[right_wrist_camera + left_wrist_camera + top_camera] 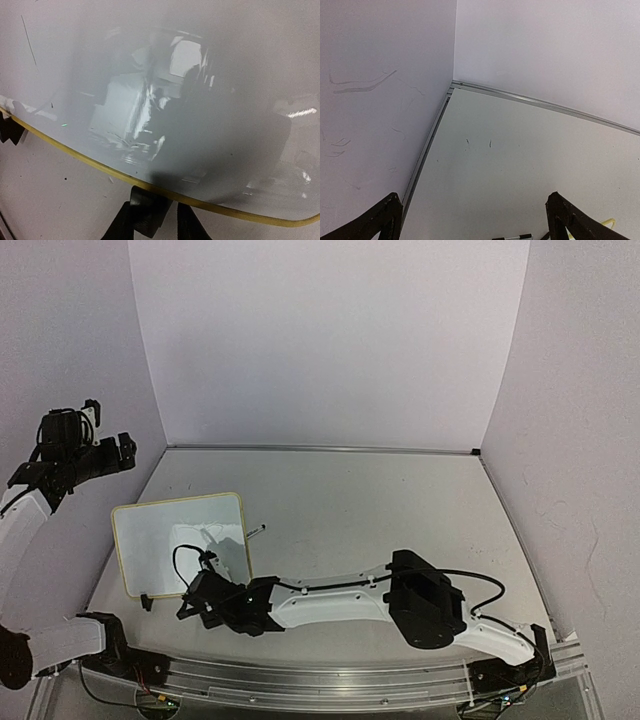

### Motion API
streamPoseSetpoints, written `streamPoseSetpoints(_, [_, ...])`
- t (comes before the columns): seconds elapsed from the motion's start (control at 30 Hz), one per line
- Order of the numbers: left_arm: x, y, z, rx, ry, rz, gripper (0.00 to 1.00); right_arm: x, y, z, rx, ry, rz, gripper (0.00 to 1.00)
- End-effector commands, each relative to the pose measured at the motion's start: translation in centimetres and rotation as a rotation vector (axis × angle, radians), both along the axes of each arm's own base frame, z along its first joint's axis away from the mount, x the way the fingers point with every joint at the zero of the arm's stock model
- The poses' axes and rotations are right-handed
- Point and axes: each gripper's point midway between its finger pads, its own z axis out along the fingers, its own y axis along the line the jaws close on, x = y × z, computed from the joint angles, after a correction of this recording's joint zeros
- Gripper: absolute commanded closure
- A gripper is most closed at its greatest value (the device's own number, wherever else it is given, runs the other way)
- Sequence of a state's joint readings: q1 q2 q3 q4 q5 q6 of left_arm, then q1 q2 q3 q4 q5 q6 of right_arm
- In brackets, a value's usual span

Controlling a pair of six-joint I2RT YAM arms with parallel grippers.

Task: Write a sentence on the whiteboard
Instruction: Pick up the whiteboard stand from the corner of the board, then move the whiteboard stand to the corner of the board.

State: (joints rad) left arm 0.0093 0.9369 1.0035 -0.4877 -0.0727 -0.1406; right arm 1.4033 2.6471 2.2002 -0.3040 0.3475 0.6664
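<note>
The whiteboard (170, 540) lies flat at the table's left, glossy white with a pale-yellow rim. No sentence shows on it, only reflections and one faint thin stroke (28, 33). My right gripper (200, 597) reaches across to the board's near edge. In the right wrist view its fingers (186, 225) stand close together at the rim, shut on a black clip foot (146, 206). The second clip foot (147, 601) is at the board's near left corner. A thin marker (256, 531) lies on the table just right of the board. My left gripper (122, 452) is raised at the far left, open and empty (472, 215).
White walls close the table at the back and both sides, with a metal strip (530, 102) along the back edge. The left wall carries marker scribbles (362, 82). The marker (512, 237) shows at the bottom of the left wrist view.
</note>
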Motion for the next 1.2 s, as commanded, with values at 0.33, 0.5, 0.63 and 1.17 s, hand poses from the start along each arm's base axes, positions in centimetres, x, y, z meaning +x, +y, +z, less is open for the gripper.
streamPoseSetpoints(0.33, [0.7,-1.2,0.4,-0.024,-0.021,-0.033,0.0,2.4,-2.3,-0.3,-0.083,-0.101,-0.145,1.0])
streamPoseSetpoints(0.5, [0.7,-1.2,0.3,-0.023,-0.018,-0.033,0.0,3.2,-4.0,0.7,-0.107,-0.147,-0.203,1.0])
streamPoseSetpoints(0.63, [0.6,-1.2,0.4,-0.022,-0.02,-0.033,0.0,3.8,-5.8,1.5,-0.145,-0.187,-0.26,1.0])
streamPoseSetpoints(1.17, [0.5,-1.2,0.3,-0.017,-0.015,-0.029,0.0,5.5,-13.8,3.0,-0.248,-0.269,-0.458,1.0])
